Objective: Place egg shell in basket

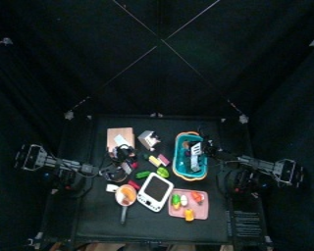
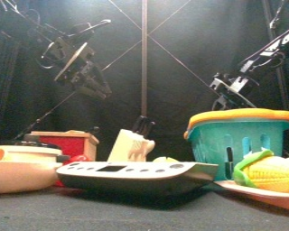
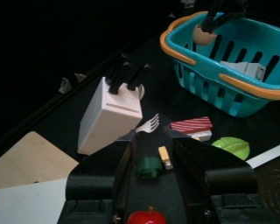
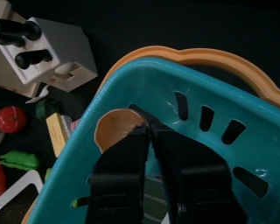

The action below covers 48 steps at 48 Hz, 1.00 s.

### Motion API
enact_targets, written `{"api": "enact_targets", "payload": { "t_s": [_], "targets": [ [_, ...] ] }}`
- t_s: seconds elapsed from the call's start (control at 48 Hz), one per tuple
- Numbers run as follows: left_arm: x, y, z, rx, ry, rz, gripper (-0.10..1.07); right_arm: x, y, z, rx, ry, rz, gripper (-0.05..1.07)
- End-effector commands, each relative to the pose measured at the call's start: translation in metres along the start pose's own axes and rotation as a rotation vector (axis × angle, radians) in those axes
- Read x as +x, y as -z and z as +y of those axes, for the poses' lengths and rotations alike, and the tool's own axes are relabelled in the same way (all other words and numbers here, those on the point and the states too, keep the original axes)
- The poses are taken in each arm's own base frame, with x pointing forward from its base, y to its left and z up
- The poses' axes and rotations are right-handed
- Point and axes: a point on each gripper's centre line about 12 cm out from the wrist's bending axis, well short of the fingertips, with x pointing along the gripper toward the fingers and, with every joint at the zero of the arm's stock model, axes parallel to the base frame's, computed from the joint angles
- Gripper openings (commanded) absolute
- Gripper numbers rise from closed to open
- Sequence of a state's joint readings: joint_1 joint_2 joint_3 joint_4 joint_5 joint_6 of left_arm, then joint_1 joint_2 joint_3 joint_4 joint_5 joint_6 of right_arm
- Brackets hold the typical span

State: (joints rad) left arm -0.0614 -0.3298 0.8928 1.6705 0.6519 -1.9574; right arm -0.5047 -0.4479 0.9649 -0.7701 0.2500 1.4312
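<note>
The basket (image 4: 213,105) is teal with an orange rim and stands right of the table's middle (image 1: 188,169) (image 2: 237,140) (image 3: 241,83). My right gripper (image 4: 143,133) is shut on the tan egg shell (image 4: 111,129) and holds it at the rim's level, just inside one end of the basket. The left wrist view shows that gripper (image 3: 220,16) and the egg shell (image 3: 203,35) at the basket's far end. My left gripper (image 3: 154,162) is open and empty, hanging over the table's left middle (image 1: 121,173).
A white knife block (image 3: 108,118) (image 2: 133,144) stands left of the basket. A white toy stove, a bowl (image 1: 126,196), a wooden board (image 1: 121,137) and a plate of toy food (image 1: 188,203) with corn (image 2: 274,171) crowd the table. Small toy foods (image 3: 192,125) lie beside the basket.
</note>
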Motion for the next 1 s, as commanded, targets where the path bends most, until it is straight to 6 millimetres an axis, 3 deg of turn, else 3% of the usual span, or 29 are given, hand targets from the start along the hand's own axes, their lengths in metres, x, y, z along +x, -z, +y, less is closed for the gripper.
{"api": "enact_targets", "payload": {
  "t_s": [0.0, 0.25, 0.771, 0.979],
  "targets": [
    [0.0, -0.002, 0.0, -0.001, 0.009, -0.002, 0.73, 0.0, 0.0, 0.004, -0.008, -0.012, 0.001, 0.65],
    [-0.001, 0.006, -0.009, 0.011, 0.08, 0.032, 0.73, 0.006, 0.002, 0.005, -0.038, -0.003, 0.013, 0.84],
    [-0.023, 0.031, -0.016, 0.005, 0.241, 0.116, 0.73, 0.0, 0.013, 0.036, -0.136, -0.097, 0.028, 0.84],
    [-0.035, 0.037, -0.037, 0.004, 0.405, 0.171, 0.73, -0.005, 0.021, 0.044, -0.156, -0.129, 0.043, 0.84]
  ]
}}
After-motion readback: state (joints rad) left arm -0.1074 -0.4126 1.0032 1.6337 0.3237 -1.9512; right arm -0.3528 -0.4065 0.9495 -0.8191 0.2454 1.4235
